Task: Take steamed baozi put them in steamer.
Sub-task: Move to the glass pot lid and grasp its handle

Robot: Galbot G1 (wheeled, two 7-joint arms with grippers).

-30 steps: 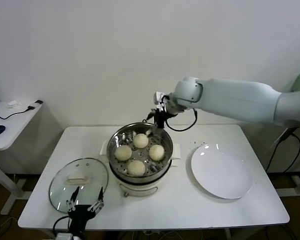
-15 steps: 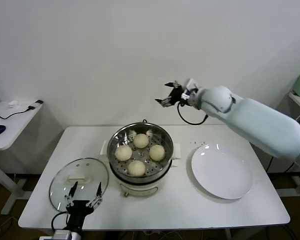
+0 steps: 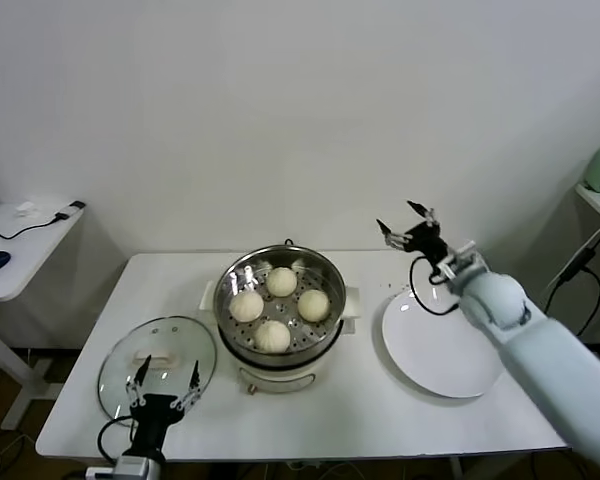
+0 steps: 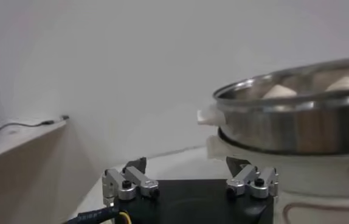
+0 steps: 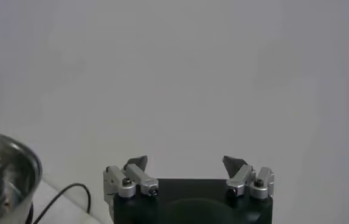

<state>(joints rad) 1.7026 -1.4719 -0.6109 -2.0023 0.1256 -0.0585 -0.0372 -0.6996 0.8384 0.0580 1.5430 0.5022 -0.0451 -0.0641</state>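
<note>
- We are holding our right gripper [image 3: 406, 227] in the air, fingers spread and carrying nothing, above the far rim of the flat round white plate [image 3: 443, 345] and well apart from the wide round shiny stainless-steel steamer [image 3: 280, 303].
- We are parking our left gripper [image 3: 163, 385] low at the near edge of the white table [image 3: 380, 410], prongs apart and empty, above the middle of the round glass lid with the white handle [image 3: 158, 355].
- All four small cream-white steamed baozi [image 3: 281, 281] are sitting on the perforated tray inside the steamer, and the plate is lying bare, so we are judging the loading finished.
- With the right arm clear of the pot, doing this step well, as we are judging it, means carrying the spread claw wide of the steamer's rim and of the black cable near the wrist, and keeping it high over the plate.
- The head view is giving us the whole layout: pot, plate, lid and both arms.
- The left wrist view is offering the steamer from the side, two bun tops [image 4: 278, 91] peeking over the steel rim, which the overhead angle cannot convey.
- The right wrist view is showing mostly blank wall, only a sliver of the pot at its edge, and the parted fingertips [image 5: 234, 164] close up.
</note>
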